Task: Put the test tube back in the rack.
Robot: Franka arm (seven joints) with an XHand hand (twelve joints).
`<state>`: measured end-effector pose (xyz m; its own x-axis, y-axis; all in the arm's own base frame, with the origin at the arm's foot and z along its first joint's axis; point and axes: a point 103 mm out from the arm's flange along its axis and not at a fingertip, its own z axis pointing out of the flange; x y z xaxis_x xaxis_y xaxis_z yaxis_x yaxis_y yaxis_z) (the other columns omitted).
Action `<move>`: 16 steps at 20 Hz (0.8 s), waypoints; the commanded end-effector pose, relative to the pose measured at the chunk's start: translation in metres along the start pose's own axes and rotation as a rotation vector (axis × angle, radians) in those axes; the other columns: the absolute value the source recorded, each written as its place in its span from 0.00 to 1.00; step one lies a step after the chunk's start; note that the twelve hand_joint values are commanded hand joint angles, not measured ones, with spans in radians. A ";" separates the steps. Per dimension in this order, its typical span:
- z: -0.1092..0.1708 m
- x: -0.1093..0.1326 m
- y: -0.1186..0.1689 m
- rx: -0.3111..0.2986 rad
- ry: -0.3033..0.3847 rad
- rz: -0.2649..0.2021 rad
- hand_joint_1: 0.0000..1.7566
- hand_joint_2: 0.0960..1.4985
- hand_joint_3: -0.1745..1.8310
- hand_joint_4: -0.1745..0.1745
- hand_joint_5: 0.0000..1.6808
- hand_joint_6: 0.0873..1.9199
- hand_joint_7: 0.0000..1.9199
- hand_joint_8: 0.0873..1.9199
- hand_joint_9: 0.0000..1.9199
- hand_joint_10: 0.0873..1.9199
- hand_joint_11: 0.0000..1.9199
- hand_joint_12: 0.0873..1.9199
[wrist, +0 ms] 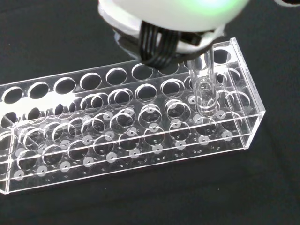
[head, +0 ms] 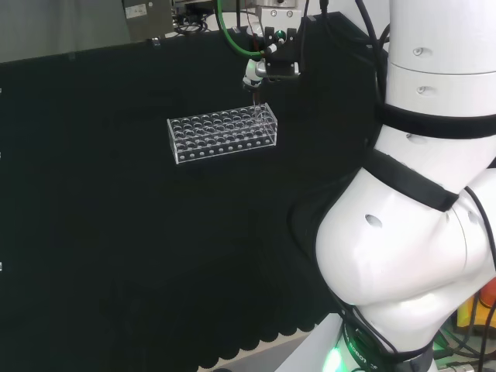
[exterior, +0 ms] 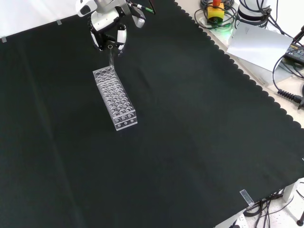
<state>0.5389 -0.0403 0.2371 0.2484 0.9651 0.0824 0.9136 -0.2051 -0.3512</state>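
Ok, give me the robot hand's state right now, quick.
Robot hand: shut on the test tube, held upright at the rack's end holes.

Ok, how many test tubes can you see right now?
1. The test tube hangs from the robot hand, its tip in a hole at one end of the rack. Clear glass, so another could be missed.

We see the rack (wrist: 140,136) as clear, glossy plastic, its smooth plates catching bright highlights round each drilled hole. The test tube (wrist: 206,89) looks like clear glass or plastic, smooth and shiny, with a thin bright rim. The cloth (exterior: 190,142) over the bench is matt black fabric, finely woven, with a scalloped cut edge. The hand (exterior: 107,28) has glossy white shells and black parts; black ribbed cables (wrist: 157,44) run beneath its blurred white casing.
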 end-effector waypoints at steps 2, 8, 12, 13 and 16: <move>0.009 0.003 0.000 0.007 -0.007 0.004 0.76 0.43 0.36 0.00 0.85 0.00 0.72 0.33 0.83 0.30 0.67 0.42; 0.014 0.000 0.003 0.022 0.003 0.001 0.76 0.43 0.36 0.00 0.85 0.00 0.72 0.33 0.83 0.30 0.67 0.42; 0.016 0.000 0.005 0.030 -0.001 0.002 0.76 0.43 0.36 0.00 0.85 0.00 0.72 0.33 0.83 0.30 0.67 0.42; 0.017 0.000 0.005 0.034 0.001 0.001 0.76 0.43 0.36 0.00 0.85 0.00 0.72 0.33 0.83 0.30 0.67 0.42; 0.018 0.001 0.006 0.041 0.001 0.002 0.76 0.43 0.36 0.00 0.85 0.00 0.72 0.33 0.83 0.30 0.67 0.42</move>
<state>0.5388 -0.0384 0.2199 0.2502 0.9647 0.0826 0.9022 -0.2013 -0.3816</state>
